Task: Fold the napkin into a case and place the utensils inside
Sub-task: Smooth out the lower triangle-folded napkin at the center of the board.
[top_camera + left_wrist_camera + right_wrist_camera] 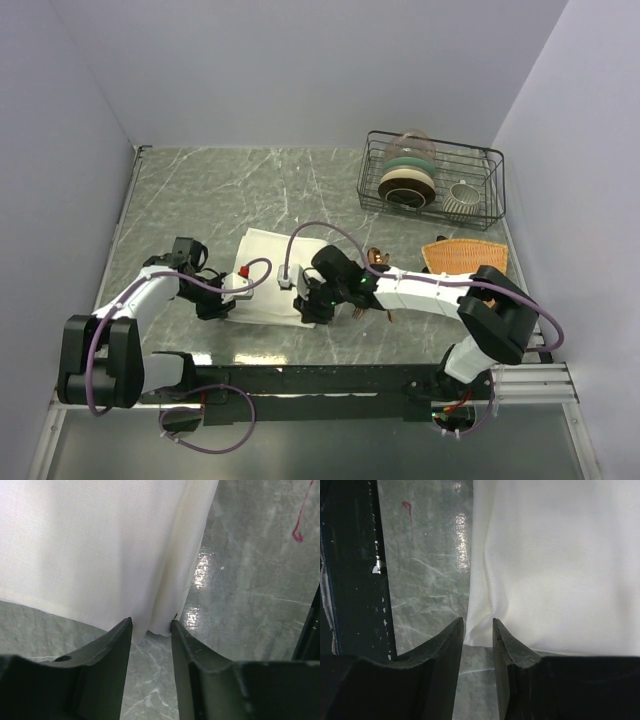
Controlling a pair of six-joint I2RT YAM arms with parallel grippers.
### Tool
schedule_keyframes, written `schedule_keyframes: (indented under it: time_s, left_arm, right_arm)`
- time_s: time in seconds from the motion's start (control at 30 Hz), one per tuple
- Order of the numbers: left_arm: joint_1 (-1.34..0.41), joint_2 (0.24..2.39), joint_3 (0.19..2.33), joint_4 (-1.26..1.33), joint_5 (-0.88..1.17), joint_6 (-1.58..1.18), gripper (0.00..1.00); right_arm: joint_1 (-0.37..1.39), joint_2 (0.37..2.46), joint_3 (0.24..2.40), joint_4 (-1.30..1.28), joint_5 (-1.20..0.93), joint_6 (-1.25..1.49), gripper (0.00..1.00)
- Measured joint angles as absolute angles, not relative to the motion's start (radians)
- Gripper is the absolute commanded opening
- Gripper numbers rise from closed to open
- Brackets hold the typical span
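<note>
The cream-white napkin (265, 272) lies on the marble table in front of both arms, partly folded into a rectangle. My left gripper (218, 305) is at its near left corner. In the left wrist view the jaws (151, 625) stand a little apart with the napkin (100, 545) corner between the tips and table showing through the gap. My right gripper (308, 312) is at the near right corner, its jaws (478, 622) narrowly apart around a wrinkled corner of the napkin (560, 555). The copper utensils (377, 260) lie just behind the right arm, partly hidden.
A black wire rack (490, 160) with bowls and a cup stands at the back right. An orange woven mat (465, 256) lies right of the utensils. A black rail (330, 378) runs along the near table edge. White walls close in three sides.
</note>
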State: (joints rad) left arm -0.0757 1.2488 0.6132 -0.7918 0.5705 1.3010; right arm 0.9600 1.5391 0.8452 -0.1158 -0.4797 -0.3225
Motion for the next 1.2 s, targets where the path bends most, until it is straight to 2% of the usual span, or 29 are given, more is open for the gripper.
schedule_keyframes:
  time_s: [0.13,0.27,0.4,0.5,0.67,0.83,1.0,1.2]
  left_arm:
    - [-0.076,1.237,0.609,-0.771,0.564,1.315,0.31]
    - [-0.076,1.227,0.607,-0.761,0.558,1.327,0.28]
    - [-0.076,1.213,0.6,-0.759,0.555,1.336,0.37]
    - [-0.076,1.203,0.599,-0.76,0.552,1.343,0.37]
    - [-0.076,1.18,0.598,-0.76,0.551,1.348,0.38]
    - [-0.075,1.175,0.598,-0.762,0.55,1.354,0.45]
    - [-0.064,1.175,0.601,-0.794,0.545,1.394,0.48]
    - [-0.032,1.152,0.601,-0.831,0.533,1.45,0.47]
  right_arm:
    - [0.978,1.563,0.838,-0.111,-0.448,-0.324,0.38]
    - [0.991,1.571,0.835,-0.099,-0.415,-0.33,0.36]
    - [0.998,1.582,0.831,-0.096,-0.389,-0.333,0.36]
    - [1.003,1.591,0.83,-0.094,-0.373,-0.333,0.33]
    - [1.014,1.602,0.83,-0.089,-0.351,-0.333,0.18]
    - [1.015,1.604,0.823,-0.088,-0.346,-0.333,0.0]
    - [1.015,1.604,0.816,-0.082,-0.348,-0.333,0.0]
    - [1.015,1.604,0.812,-0.07,-0.356,-0.331,0.0]
